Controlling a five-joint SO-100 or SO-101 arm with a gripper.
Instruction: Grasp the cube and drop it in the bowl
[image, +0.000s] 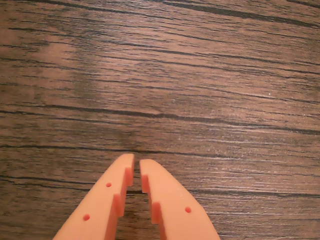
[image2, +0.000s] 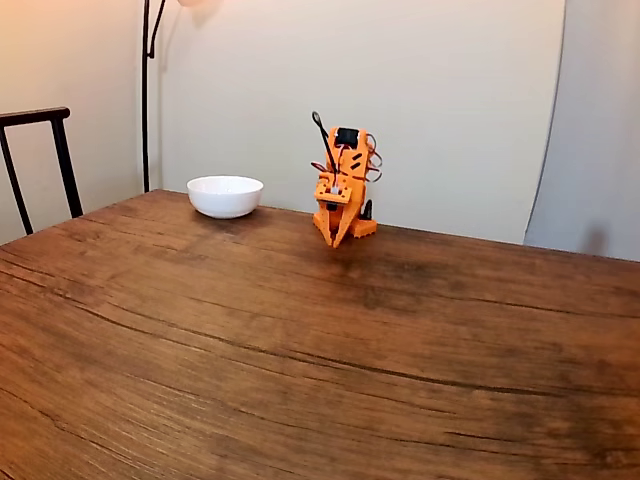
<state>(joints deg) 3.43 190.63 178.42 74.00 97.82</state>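
A plain, glossy white bowl (image2: 225, 195) sits upper left in the fixed view; the orange gripper (image: 136, 163) is nearly closed, holding nothing.

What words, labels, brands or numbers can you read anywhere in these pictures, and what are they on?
None can be read.
The bowl is plain white, with no mark.
The orange gripper shows small holes but no lettering.
The wooden table shows grain, no print.
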